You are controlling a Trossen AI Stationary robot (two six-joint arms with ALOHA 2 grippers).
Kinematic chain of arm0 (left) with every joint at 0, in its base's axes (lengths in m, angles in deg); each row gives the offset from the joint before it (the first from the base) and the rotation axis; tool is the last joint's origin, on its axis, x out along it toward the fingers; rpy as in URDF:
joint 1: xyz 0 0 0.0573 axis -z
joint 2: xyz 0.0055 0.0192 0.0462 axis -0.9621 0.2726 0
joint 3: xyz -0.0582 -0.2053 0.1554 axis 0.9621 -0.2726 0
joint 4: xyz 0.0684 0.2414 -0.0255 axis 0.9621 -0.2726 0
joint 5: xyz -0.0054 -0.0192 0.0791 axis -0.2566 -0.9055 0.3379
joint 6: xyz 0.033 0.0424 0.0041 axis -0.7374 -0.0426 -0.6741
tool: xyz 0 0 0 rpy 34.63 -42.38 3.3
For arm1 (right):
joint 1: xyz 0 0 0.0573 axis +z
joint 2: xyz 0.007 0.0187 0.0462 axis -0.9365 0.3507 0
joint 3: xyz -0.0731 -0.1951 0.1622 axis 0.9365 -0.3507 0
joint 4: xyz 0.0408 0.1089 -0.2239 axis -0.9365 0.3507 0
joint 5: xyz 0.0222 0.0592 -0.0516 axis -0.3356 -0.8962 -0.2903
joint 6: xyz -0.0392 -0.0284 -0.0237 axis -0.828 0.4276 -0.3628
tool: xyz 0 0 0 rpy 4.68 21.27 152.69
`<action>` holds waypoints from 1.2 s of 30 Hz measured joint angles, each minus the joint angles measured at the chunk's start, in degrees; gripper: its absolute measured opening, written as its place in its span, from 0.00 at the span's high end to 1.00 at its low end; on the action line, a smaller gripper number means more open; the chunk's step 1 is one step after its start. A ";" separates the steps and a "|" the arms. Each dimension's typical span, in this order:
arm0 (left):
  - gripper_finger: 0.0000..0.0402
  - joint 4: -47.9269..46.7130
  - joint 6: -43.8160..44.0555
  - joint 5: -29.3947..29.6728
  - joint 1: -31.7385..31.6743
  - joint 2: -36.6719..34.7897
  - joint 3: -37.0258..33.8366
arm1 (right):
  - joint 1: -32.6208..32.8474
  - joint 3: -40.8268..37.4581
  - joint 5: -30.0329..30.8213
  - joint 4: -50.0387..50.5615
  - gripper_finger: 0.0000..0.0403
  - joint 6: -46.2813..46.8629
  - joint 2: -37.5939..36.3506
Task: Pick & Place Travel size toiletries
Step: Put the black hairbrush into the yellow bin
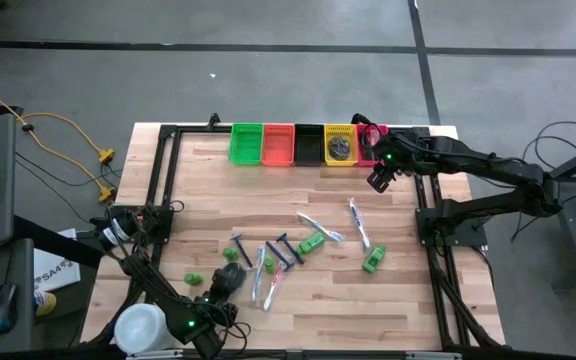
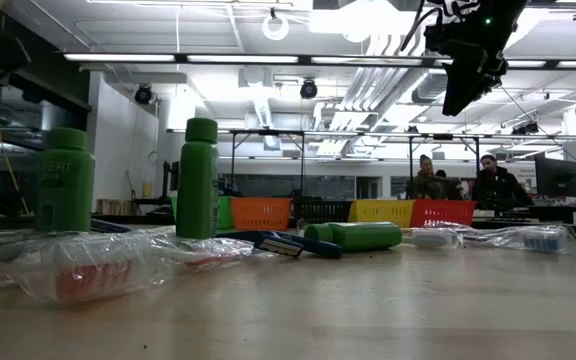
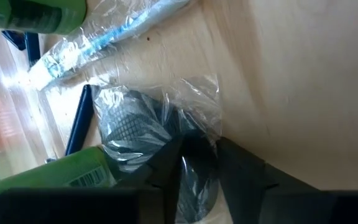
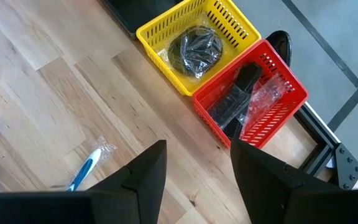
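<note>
Two bins filled, yellow bin (image 4: pixel 194 46) and red bin (image 4: pixel 253 99); bottles, razors, toothbrushes (image 1: pixel 308 245) remain on surface (image 1: pixel 408 300); left hand (image 3: pixel 194 168) pinching bagged disc (image 3: pixel 129 124); right hand (image 4: pixel 197 171) part open, empty.

My bench (image 1: pixel 398 300) is pale wood planks with a black frame around its edges. Along its upper edge in the high view sits a row of bins: a green bin (image 1: pixel 246 143), an orange bin (image 1: pixel 279 144), a black bin (image 1: pixel 309 145), a yellow bin (image 1: pixel 340 146) and a red bin (image 4: pixel 272 93) at the right end. A large white tub (image 1: pixel 140 326) stands at the lower left corner. An orange cable (image 1: pixel 68 135) runs over the grey floor at upper left. In the low view, two people (image 2: pixel 463 182) sit far back, right of centre, under ceiling lights (image 2: pixel 208 58).
</note>
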 joint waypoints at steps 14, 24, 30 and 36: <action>0.99 -1.27 -0.01 0.29 -0.02 0.11 1.26 | 0.00 0.00 -0.09 0.02 0.57 0.22 0.00; 1.00 -13.92 -0.24 -0.48 0.00 0.22 13.16 | 0.00 0.00 -0.09 0.02 0.58 -0.07 0.00; 1.00 -20.34 0.18 -1.69 0.00 0.20 20.84 | 0.00 0.00 -0.37 0.04 0.58 -1.27 0.00; 1.00 -28.15 1.27 -2.70 0.00 0.09 30.57 | 0.00 0.00 -1.42 0.06 0.59 -2.75 0.00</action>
